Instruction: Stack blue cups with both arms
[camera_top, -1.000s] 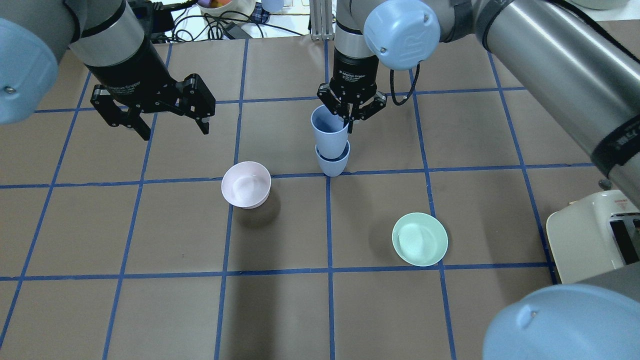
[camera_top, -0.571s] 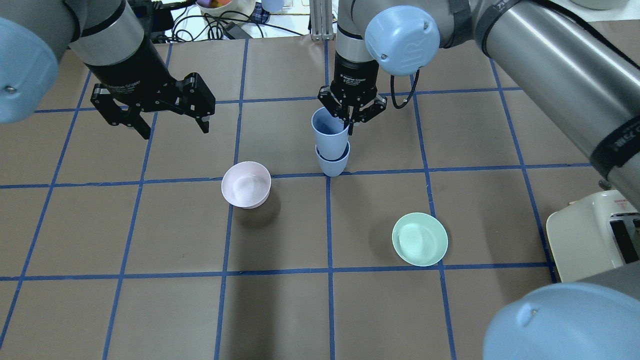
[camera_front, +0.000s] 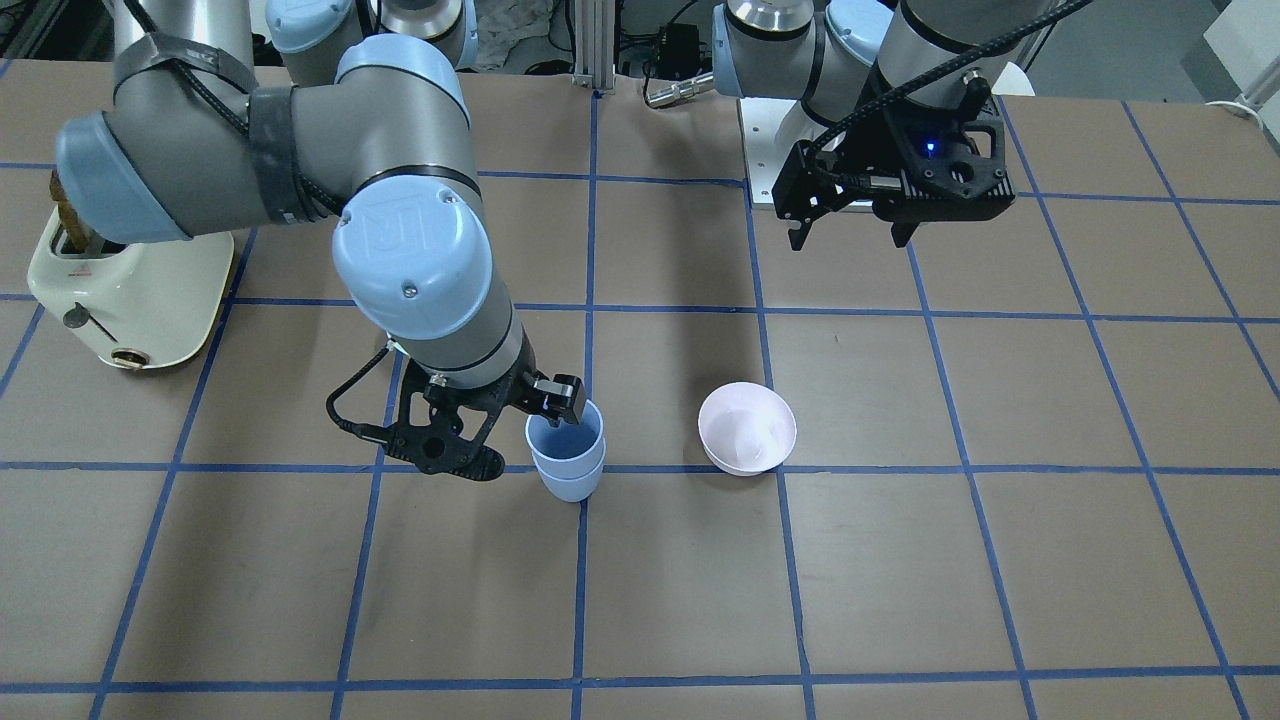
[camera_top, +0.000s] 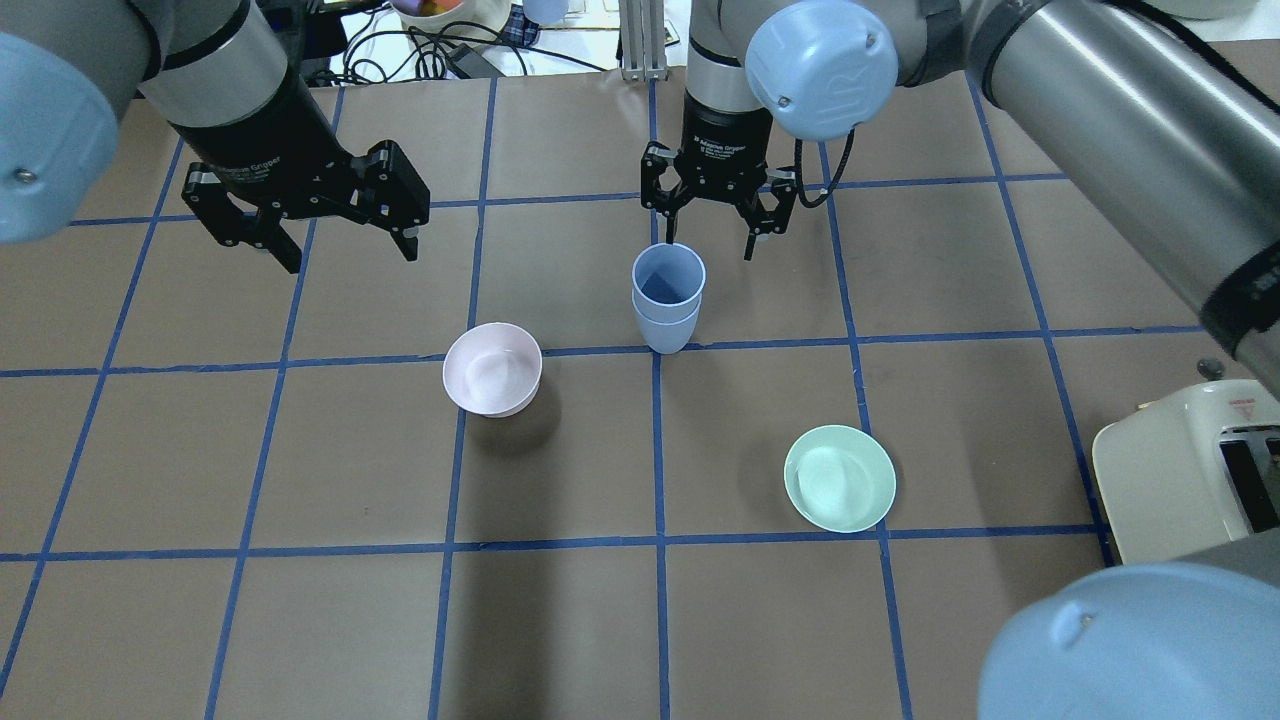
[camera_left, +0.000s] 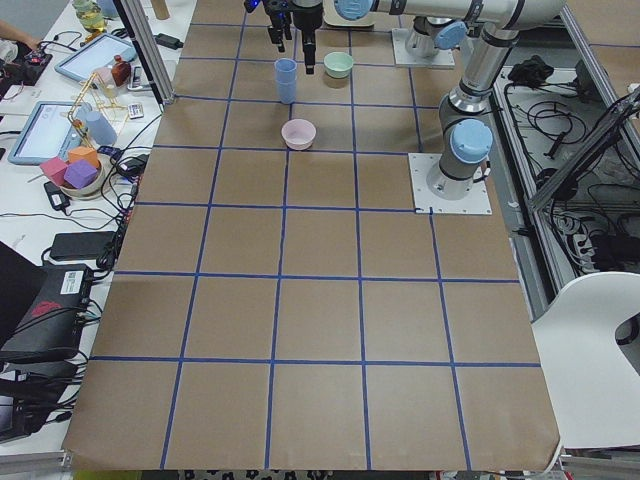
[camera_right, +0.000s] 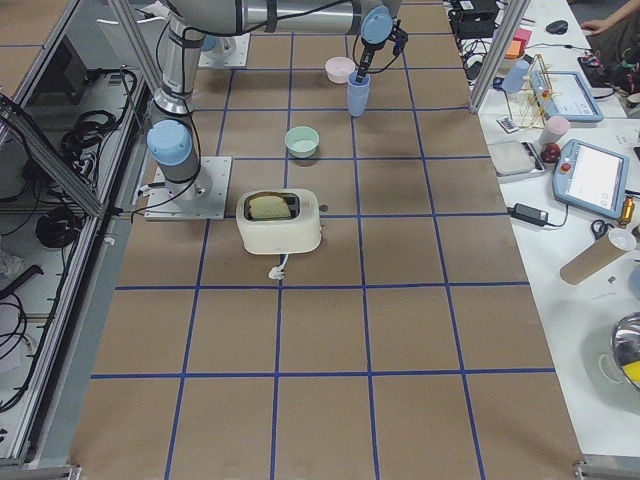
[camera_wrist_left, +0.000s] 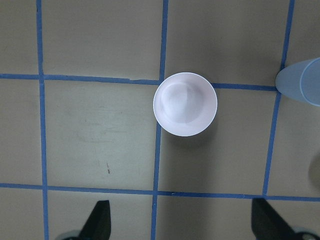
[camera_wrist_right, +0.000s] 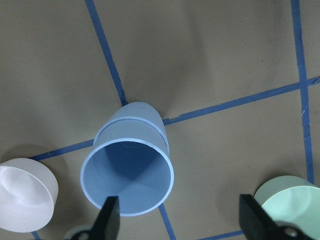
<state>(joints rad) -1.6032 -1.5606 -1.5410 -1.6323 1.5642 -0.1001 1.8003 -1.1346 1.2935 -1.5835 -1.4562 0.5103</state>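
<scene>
The two blue cups (camera_top: 667, 298) stand nested and upright on a blue tape line at the table's middle; they also show in the front view (camera_front: 567, 455) and the right wrist view (camera_wrist_right: 129, 175). My right gripper (camera_top: 708, 240) is open and empty, just behind and above the stack, with one finger near the rim. In the right wrist view its fingertips (camera_wrist_right: 107, 220) are spread wide, the left one overlapping the upper cup's rim. My left gripper (camera_top: 350, 255) is open and empty, hovering at the far left, behind and to the left of the pale pink bowl (camera_wrist_left: 185, 104).
The pink bowl (camera_top: 492, 368) sits left of the stack. A mint-green bowl (camera_top: 840, 478) sits nearer and to the right. A cream toaster (camera_top: 1190, 470) stands at the right edge. Cables and clutter lie beyond the far edge.
My right gripper has opened and let go of the upper cup, which has dropped deeper into the lower one. The gripper has drawn back and up. The left arm has barely moved.
</scene>
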